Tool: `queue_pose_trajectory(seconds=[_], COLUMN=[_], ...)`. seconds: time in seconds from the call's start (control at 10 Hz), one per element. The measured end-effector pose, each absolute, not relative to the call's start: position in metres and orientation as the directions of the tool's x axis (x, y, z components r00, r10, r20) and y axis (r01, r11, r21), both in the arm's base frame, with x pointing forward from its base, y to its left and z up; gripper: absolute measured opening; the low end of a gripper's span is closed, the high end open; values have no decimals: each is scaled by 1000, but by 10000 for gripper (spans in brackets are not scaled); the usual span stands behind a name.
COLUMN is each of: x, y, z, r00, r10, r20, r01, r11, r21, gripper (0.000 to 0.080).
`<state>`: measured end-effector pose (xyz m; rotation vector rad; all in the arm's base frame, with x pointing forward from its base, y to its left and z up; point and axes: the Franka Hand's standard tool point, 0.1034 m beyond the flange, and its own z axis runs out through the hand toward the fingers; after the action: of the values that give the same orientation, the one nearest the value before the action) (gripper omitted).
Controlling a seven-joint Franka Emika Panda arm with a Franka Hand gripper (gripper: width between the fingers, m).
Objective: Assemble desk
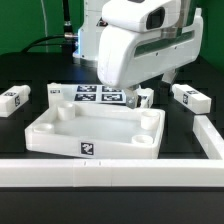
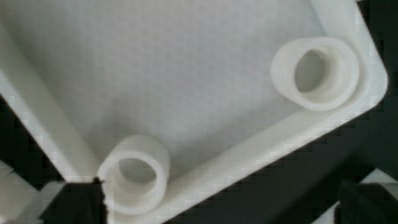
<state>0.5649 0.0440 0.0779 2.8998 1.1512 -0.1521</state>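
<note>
The desk's white rimmed tabletop (image 1: 95, 132) lies in the middle of the table with its open side up. The wrist view shows its inside (image 2: 160, 80) and two round corner sockets (image 2: 320, 72) (image 2: 135, 176). My gripper (image 2: 217, 206) is open, its dark fingers (image 2: 71, 200) wide apart, low over the tabletop's rim beside one socket, holding nothing. In the exterior view the arm's white hand (image 1: 140, 50) hides most of the gripper above the tabletop's far corner on the exterior view's right. White tagged legs lie at the left (image 1: 13, 98) and right (image 1: 190, 98).
The marker board (image 1: 100, 96) lies flat behind the tabletop. Another white tagged piece (image 1: 56, 92) lies beside it, and one (image 1: 147, 98) lies under the hand. A long white bar (image 1: 110, 172) spans the foreground and runs up the right side.
</note>
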Motion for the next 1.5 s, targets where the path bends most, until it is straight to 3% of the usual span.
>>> queue_pose_trajectory(seconds=[0.5,0.7,0.9,1.3,1.5], x=[564,537,512,508,499], y=[43,28,14,11,0], z=[77,76,70,67,57], r00=[711,571,438,443,317], r10=[697,819,897,894,948], r20=[-92,-58,-60,-63,-27], r01=[699,819,897,894,948], r11=[-715,-573,-440,-446,-318], r21=[-19,-12,-34,-43,-9], gripper=[650,650,650,650,650])
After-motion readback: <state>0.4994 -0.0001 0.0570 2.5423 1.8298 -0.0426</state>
